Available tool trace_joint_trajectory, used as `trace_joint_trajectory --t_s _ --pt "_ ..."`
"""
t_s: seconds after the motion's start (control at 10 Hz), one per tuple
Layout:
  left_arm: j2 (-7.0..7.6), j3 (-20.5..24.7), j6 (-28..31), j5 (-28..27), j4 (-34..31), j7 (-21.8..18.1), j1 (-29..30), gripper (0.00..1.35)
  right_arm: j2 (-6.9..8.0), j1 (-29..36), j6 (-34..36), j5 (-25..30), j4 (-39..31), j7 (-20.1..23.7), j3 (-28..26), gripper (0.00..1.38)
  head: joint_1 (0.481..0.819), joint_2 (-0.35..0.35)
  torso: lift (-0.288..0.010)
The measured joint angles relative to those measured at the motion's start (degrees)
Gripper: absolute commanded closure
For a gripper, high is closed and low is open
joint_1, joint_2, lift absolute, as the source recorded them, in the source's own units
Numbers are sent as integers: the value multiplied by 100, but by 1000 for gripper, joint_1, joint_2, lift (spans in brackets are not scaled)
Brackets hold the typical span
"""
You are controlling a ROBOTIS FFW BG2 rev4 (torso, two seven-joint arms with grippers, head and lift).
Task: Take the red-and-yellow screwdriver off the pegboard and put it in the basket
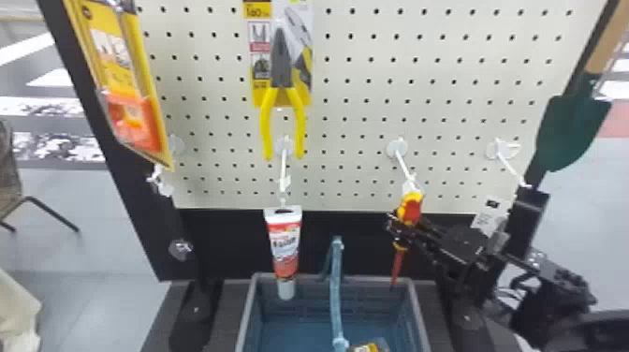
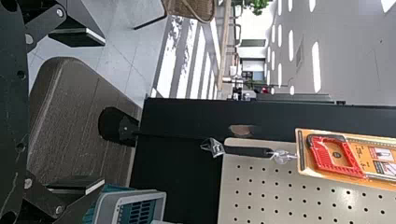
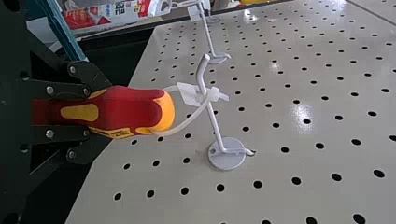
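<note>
The screwdriver point(image 1: 412, 207) is showing a rounded red handle with yellow patches and a yellow butt; its slim red shaft is pointing down, the long axis leaning slightly off upright; it is hanging by a pale loop point(image 3: 189, 121) from a white hook point(image 1: 403, 164) on the pegboard point(image 1: 360, 110); the right end effector point(image 1: 400, 227) is gripping it; the left end effector point(image 2: 99, 111) is standing open.

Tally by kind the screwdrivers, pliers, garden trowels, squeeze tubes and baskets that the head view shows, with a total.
Red-and-yellow screwdriver: 1
Yellow-handled pliers: 1 pair
Green-bladed garden trowel: 1
White-and-red squeeze tube: 1
Grey-rimmed basket: 1
Total: 5
</note>
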Motion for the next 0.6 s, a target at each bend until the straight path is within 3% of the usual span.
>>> trace_joint_trajectory --t_s 0.6 --pt "1 8 0 9 0 0 -12 242 1 0 -8 -21 21 -2 0 1223 549 0 -100"
